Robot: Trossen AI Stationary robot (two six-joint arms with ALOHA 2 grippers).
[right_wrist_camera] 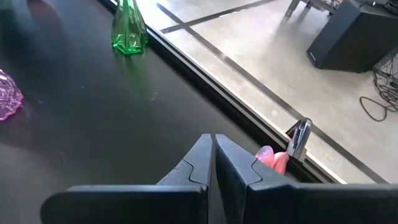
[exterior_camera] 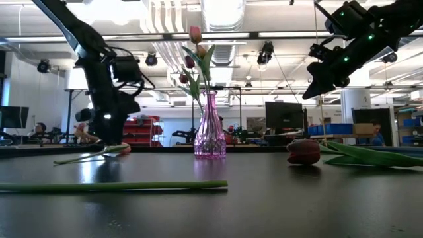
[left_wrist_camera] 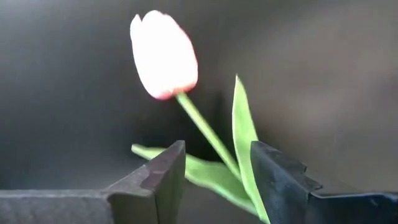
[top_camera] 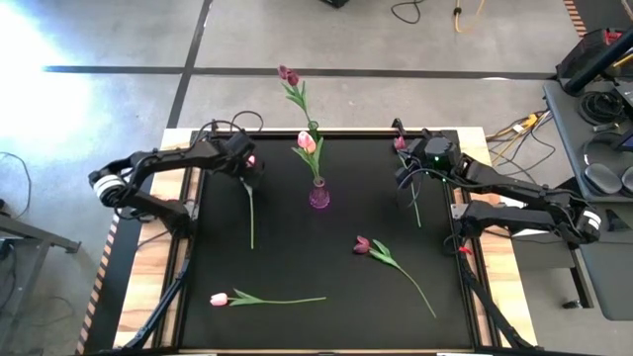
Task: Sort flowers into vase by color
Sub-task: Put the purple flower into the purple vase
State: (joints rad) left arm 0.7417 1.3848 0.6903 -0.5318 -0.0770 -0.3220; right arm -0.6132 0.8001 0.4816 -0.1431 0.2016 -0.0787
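At nine o'clock on the black tabletop (top_camera: 297, 218), left pincer (top_camera: 249, 166) fingers apart around a pale pink tulip (left_wrist_camera: 163, 55), stem between them, not clamped. Pink tulip (top_camera: 220, 299) lies at seven o'clock. Centre: purple vase (top_camera: 318, 195) holds a pink tulip (top_camera: 307, 141); green vase (top_camera: 313, 127) behind holds a maroon one (top_camera: 288, 74). Maroon tulip (top_camera: 363, 244) lies at five. Right pincer (top_camera: 404, 168), at two o'clock, fingers together on nothing, above a lying tulip (top_camera: 415, 208).

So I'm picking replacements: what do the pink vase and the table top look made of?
The pink vase looks like clear tinted glass or plastic: it is see-through, ribbed and glinting. The table top seems a smooth black sheet with a slight sheen, mirroring stems in the low view.
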